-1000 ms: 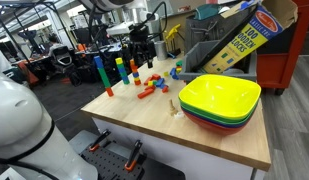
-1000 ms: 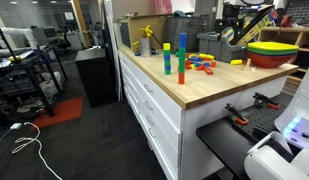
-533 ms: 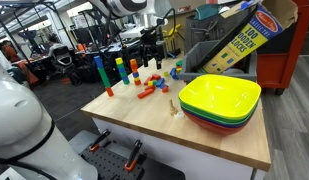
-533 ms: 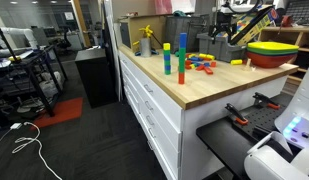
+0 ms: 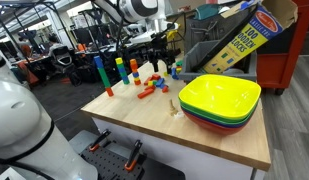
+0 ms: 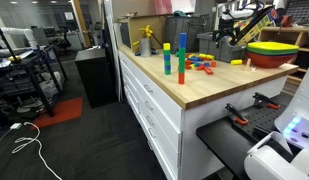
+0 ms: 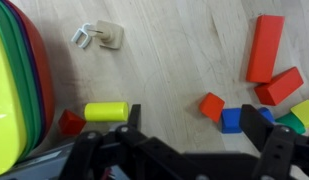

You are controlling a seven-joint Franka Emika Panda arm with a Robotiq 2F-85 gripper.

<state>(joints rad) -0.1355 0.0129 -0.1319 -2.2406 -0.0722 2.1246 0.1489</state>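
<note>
My gripper (image 7: 194, 120) is open and empty, hovering above the wooden table. In the wrist view, bare wood lies between its fingers. A red cube (image 7: 212, 105) and a blue cube (image 7: 232, 120) lie just inside the right finger. A yellow cylinder (image 7: 106, 111) and a small red block (image 7: 71, 122) lie outside the left finger. In both exterior views the gripper (image 5: 159, 62) (image 6: 226, 35) hangs over the scattered coloured blocks (image 5: 149, 87) at the far side of the table.
A stack of bowls, yellow on top, (image 5: 219, 100) (image 6: 269, 48) (image 7: 14, 80) stands close by. Longer red blocks (image 7: 265, 48) and a wooden piece with a white clip (image 7: 99, 36) lie on the table. Block towers (image 5: 98, 70) (image 6: 181, 58) stand near the table edge. A cardboard box (image 5: 256, 30) is behind.
The arm has moved across the back of the table, from near the block towers toward the bowls, with the gripper now over the scattered blocks. The blocks have not moved.
</note>
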